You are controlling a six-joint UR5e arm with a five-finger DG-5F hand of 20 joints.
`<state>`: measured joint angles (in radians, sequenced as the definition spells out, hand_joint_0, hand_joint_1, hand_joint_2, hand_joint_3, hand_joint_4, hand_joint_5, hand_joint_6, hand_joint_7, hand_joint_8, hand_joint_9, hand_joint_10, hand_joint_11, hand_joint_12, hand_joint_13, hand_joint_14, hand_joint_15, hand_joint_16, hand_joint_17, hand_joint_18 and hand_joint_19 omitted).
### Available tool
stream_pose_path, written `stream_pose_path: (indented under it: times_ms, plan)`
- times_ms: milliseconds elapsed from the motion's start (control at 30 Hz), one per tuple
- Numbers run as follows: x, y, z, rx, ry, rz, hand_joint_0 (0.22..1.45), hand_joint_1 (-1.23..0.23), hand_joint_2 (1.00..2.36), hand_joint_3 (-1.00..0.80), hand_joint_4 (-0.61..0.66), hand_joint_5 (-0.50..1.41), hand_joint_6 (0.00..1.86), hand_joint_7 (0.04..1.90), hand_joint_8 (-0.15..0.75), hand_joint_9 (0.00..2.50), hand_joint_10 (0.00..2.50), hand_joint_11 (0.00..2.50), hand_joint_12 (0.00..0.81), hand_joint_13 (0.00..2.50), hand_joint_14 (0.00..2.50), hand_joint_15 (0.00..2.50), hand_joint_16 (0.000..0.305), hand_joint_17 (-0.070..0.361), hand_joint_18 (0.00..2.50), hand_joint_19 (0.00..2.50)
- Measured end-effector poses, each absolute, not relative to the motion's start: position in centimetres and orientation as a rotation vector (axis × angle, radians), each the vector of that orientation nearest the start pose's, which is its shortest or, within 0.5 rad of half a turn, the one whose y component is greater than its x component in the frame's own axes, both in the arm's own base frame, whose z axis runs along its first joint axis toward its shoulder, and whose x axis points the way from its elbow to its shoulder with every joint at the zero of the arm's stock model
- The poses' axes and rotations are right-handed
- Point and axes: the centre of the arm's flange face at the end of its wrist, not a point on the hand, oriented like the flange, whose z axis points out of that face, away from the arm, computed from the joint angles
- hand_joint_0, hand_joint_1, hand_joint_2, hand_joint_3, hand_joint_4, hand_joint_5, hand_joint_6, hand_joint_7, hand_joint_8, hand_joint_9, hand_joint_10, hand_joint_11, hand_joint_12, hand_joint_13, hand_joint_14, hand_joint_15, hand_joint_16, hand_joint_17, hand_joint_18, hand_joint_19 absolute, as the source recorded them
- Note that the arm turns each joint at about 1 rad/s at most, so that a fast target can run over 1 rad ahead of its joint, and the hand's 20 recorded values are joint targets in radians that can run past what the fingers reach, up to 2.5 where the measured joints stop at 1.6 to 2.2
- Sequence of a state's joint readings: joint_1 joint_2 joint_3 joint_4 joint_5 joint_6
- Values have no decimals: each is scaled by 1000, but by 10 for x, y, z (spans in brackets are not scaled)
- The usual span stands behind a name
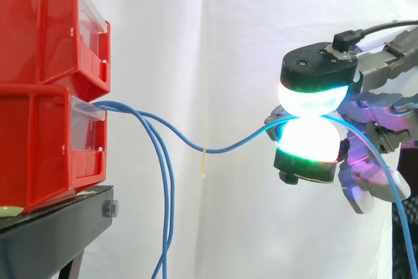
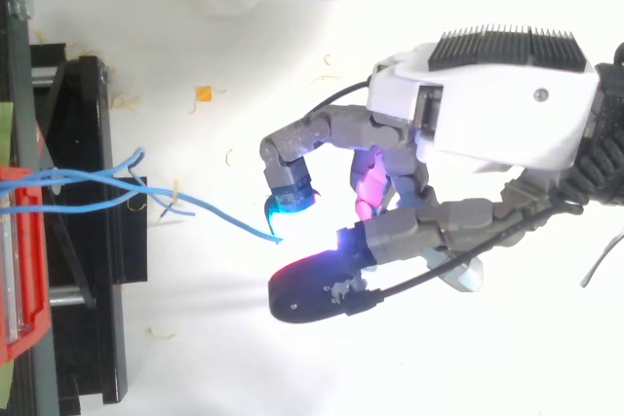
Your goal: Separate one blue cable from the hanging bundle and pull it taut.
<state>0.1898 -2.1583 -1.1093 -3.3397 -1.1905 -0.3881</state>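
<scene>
Robot hand [image 2: 497, 114] pinches one thin blue cable [image 1: 228, 145] between two glowing pads, apart from the hanging blue cable bundle [image 1: 166, 194] by the red plastic bins [image 1: 39, 142]; the cable sags, so tautening seems left.

— Where's the side camera?
— Beside the red bins [image 1: 46, 83], level with them, close, facing across toward the white curtain [image 1: 215, 44].
— And the top one?
— Overhead, looking straight down, also close. Both take in the bins' front, the blue cable [image 1: 215, 149] and the hand [image 2: 507, 114].
</scene>
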Motion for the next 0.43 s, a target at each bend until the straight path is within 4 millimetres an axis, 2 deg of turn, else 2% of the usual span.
stream_pose_path:
  times_ms: [433]
  plan:
    - [700,-40,343,1134,1541,579,739,-684,1016,-134,104,145,504,1400,114,2004,27,674,260,1268,21,689,37,84,788,699]
